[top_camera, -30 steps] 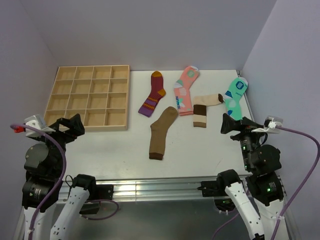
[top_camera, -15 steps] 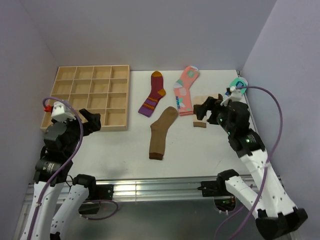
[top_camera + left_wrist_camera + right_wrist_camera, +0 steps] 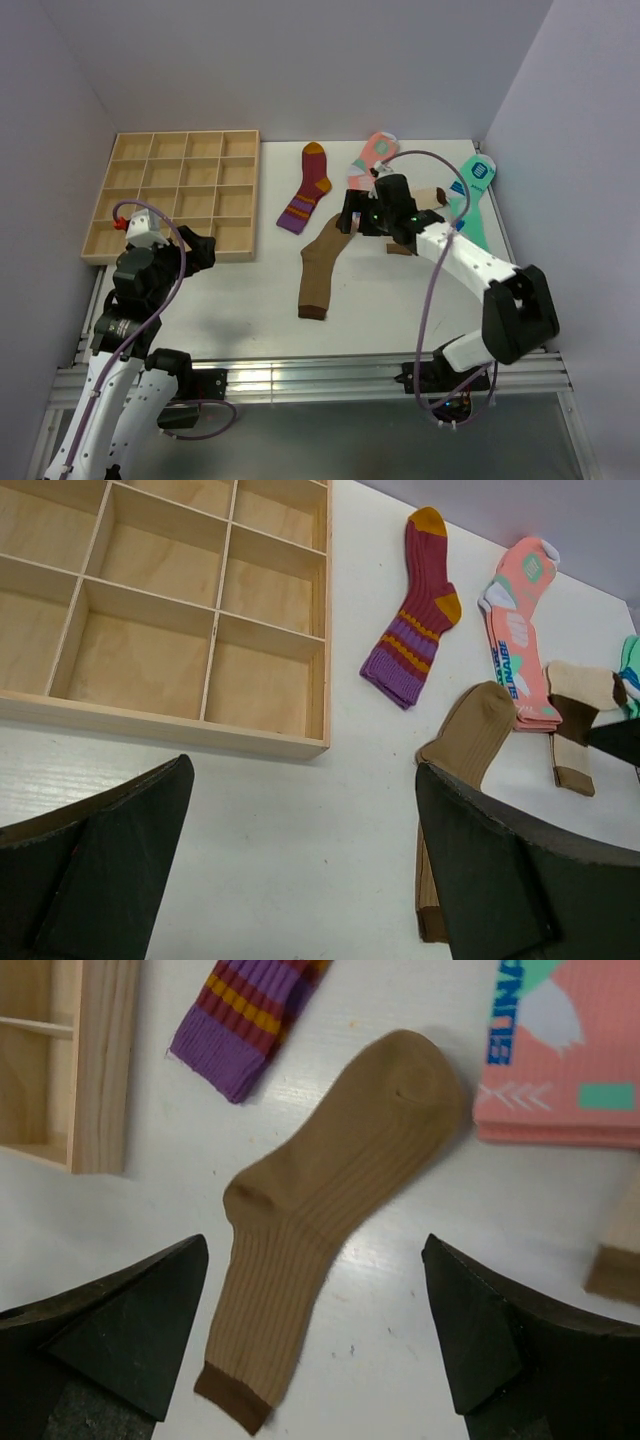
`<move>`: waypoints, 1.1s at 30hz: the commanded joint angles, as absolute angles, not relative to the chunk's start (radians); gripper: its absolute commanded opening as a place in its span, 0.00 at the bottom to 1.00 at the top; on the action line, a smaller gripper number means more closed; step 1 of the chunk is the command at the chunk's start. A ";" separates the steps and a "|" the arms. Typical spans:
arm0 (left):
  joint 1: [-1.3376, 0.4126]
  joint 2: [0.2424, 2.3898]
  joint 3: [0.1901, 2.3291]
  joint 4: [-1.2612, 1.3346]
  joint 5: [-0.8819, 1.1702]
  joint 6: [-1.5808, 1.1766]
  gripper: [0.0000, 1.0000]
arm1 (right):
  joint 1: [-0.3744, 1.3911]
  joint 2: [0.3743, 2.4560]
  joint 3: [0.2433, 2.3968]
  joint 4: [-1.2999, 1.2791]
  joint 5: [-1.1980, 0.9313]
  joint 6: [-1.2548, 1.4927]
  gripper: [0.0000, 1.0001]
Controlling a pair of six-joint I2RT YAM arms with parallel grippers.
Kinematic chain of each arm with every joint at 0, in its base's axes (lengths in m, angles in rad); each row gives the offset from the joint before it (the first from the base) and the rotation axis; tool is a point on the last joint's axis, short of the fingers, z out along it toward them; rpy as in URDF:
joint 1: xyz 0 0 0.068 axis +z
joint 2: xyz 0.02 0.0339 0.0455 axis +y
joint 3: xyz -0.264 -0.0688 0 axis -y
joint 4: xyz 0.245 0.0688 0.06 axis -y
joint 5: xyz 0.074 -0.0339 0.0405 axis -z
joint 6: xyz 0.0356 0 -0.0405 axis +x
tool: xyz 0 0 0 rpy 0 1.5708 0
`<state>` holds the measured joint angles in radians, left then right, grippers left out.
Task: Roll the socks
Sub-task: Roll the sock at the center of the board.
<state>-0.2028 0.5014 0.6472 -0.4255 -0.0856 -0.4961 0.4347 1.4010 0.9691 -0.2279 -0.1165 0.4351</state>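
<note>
The plain brown sock (image 3: 322, 268) lies flat mid-table, toe to the back, dark cuff to the front; it also shows in the right wrist view (image 3: 320, 1200) and the left wrist view (image 3: 480, 730). The beige sock with dark band (image 3: 432, 196) lies to its right, partly hidden by my right arm; it also shows in the left wrist view (image 3: 575, 705). My right gripper (image 3: 350, 222) hovers open above the brown sock's toe end, jaws wide either side of the leg (image 3: 315, 1260). My left gripper (image 3: 200, 247) is open and empty (image 3: 302, 780) by the tray's front corner.
A wooden compartment tray (image 3: 185, 133) stands at the back left. A maroon striped sock (image 3: 308, 190), a pink patterned sock (image 3: 372, 160) and a mint-green sock (image 3: 472, 190) lie along the back. Walls close in on the left, right and back.
My right arm has swung from the near right edge out over the middle, above the brown sock. My left arm has lowered and moved right along the tray's front.
</note>
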 commanded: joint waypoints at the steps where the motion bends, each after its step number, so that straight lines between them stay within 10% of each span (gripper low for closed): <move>1: -0.201 0.497 0.650 -0.364 -0.084 -0.505 0.99 | 0.475 1.529 1.078 -0.130 -0.150 0.462 0.95; 14: -0.186 0.514 0.646 -0.359 -0.078 -0.492 0.99 | 0.520 1.851 1.171 -0.054 -0.088 0.578 0.95; 33: -0.184 0.531 0.644 -0.354 -0.072 -0.492 1.00 | 0.480 1.701 1.083 -0.121 0.123 0.661 0.95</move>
<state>-0.1894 0.5297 0.6449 -0.4004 -0.0837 -0.4927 0.4721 1.8038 1.0874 -0.1379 0.0841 0.7002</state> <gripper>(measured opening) 0.995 0.956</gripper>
